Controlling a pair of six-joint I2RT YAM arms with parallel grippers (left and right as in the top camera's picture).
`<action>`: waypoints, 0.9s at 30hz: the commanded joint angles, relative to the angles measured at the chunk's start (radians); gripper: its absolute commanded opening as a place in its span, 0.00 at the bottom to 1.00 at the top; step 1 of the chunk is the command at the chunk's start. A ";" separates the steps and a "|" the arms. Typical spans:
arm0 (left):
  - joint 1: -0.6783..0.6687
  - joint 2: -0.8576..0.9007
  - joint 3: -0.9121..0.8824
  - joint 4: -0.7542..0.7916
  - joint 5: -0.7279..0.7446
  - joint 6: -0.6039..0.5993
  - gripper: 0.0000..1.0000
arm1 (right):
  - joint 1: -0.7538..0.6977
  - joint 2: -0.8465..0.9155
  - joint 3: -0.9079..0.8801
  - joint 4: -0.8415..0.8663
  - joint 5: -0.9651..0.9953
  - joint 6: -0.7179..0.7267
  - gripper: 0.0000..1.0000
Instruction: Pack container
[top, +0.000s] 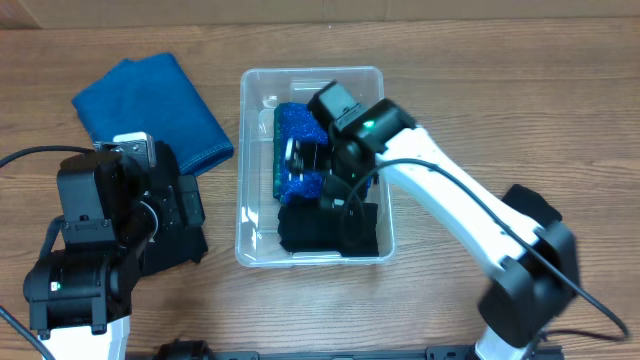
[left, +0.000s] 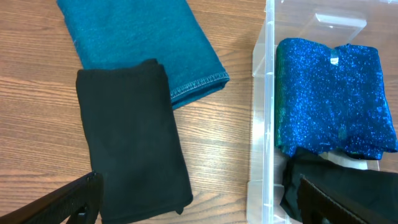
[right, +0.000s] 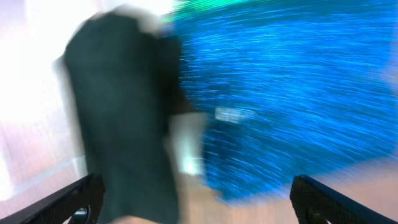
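The clear container (top: 250, 120) sits mid-table and holds a sparkly blue cloth (top: 296, 125) and a black cloth (top: 320, 230). In the left wrist view the container wall (left: 261, 124), the sparkly blue cloth (left: 329, 93) and the black cloth inside (left: 311, 186) show at the right. My right gripper (top: 310, 160) hangs over the container, open and empty; its wrist view is blurred, showing the blue cloth (right: 292, 93) and the black cloth (right: 124, 99). My left gripper (left: 199, 205) is open above a folded black cloth (left: 130, 137) on the table left of the container.
A folded teal-blue cloth (top: 150, 105) lies at the far left of the table, also in the left wrist view (left: 143, 43), partly under the black cloth. My left arm (top: 100, 240) covers the table's near left.
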 joint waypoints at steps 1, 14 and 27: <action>0.005 -0.004 0.020 0.001 -0.007 0.008 1.00 | -0.074 -0.222 0.106 0.035 0.439 0.503 1.00; 0.005 -0.004 0.020 0.009 -0.006 0.008 1.00 | -1.376 -0.435 -0.351 -0.108 -0.241 0.983 1.00; 0.005 -0.004 0.020 0.009 -0.006 0.008 1.00 | -1.437 -0.261 -0.970 0.431 -0.373 1.019 1.00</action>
